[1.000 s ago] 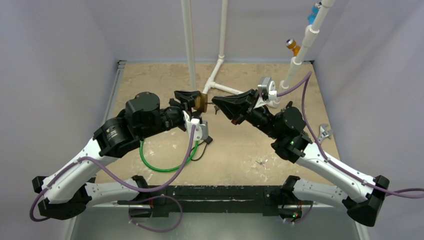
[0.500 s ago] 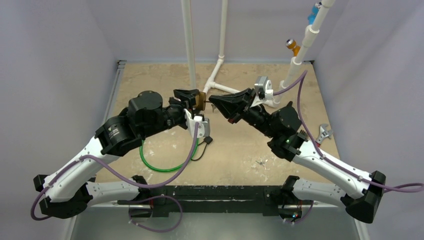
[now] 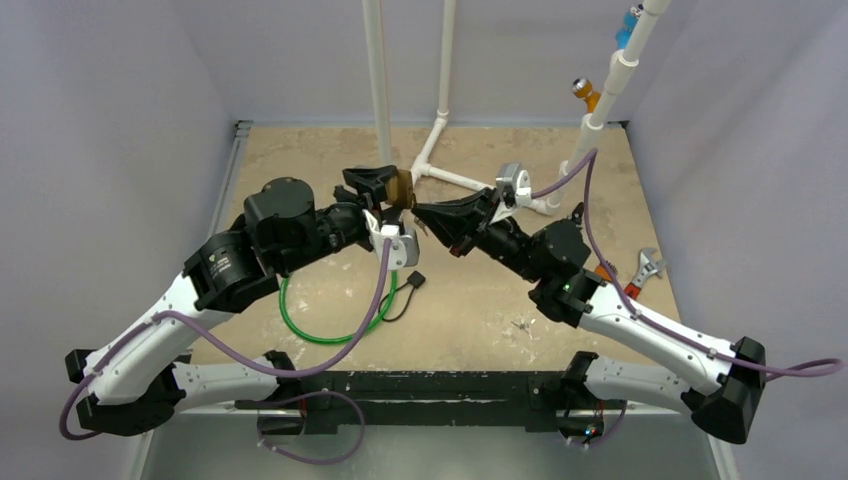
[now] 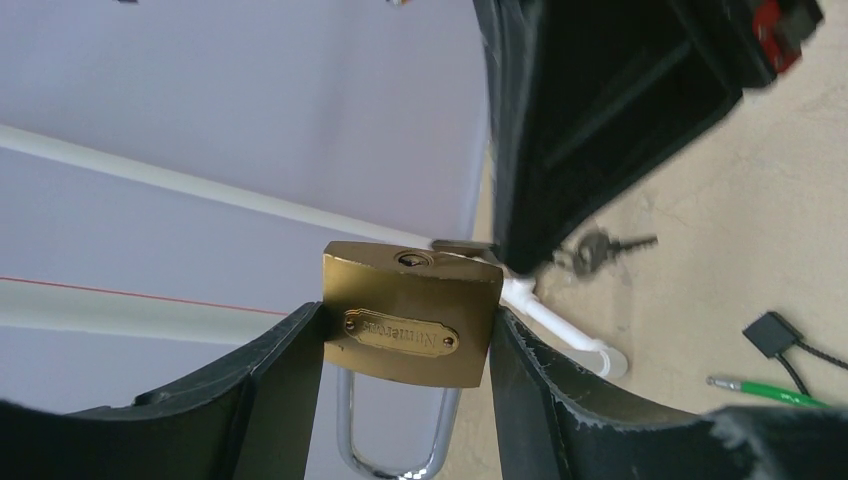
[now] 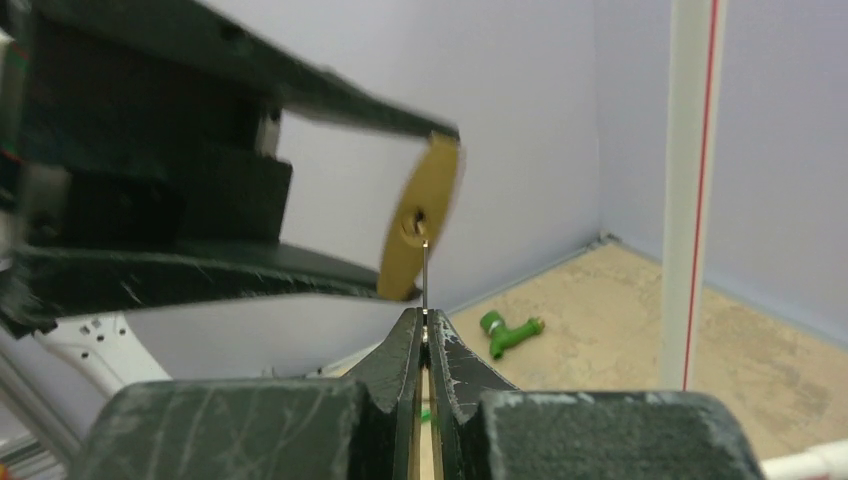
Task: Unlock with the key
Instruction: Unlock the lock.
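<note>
- Padlock pinched in left tool, held aloft over worktop's far middle.
- Right tool, pressed together on key, has closed in; tip now at keyhole, insertion next.

Both arms rise from their bases and bend inward at the elbows, bringing the wrists nearly tip to tip at mid-height, the left pincer with its jaws partway apart, clamped on the padlock, and the right pincer pinched fully together on the key.
</note>
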You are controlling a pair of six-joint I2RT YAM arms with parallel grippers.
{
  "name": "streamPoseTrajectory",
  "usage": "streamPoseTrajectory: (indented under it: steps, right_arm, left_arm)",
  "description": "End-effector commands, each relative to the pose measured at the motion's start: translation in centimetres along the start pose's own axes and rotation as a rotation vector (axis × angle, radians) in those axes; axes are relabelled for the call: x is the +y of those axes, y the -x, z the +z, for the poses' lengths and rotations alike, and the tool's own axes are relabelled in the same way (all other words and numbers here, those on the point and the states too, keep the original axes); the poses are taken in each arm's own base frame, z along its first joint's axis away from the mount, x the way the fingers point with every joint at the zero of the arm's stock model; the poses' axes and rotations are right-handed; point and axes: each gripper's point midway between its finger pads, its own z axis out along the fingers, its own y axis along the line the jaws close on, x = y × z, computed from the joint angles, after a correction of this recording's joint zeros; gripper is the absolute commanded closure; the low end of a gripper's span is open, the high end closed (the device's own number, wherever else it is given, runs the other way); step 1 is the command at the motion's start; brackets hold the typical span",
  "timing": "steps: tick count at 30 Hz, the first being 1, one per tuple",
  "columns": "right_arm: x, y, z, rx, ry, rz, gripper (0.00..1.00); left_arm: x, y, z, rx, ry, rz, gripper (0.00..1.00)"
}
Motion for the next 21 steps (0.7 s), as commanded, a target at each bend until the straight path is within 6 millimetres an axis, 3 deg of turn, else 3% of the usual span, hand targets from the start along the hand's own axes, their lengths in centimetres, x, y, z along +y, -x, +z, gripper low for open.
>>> streamPoseTrajectory:
  steps: [1, 10, 16, 21]
  right_arm:
    - [0.2, -2.5, -0.1, 0.076, 0.009, 0.025, 1.0]
    - [0.4, -0.1, -1.0, 0.043, -0.006, -0.008, 1.0]
    - [0.0, -0.6, -3.5, 0.072, -0.037, -0.033, 1.0]
    - [-0.4, -1.1, -4.9, 0.098, -0.064, -0.048, 1.0]
  left_arm:
    - [6.1, 6.3, -2.2, -0.243, 0.195, 0.008, 1.0]
    - [2.4, 5.1, -2.0, -0.223, 0.064, 0.1, 1.0]
    - [0.3, 7.3, -5.3, -0.357, -0.054, 0.182, 1.0]
    - [-1.4, 10.0, -7.1, -0.548, -0.052, 0.39, 1.0]
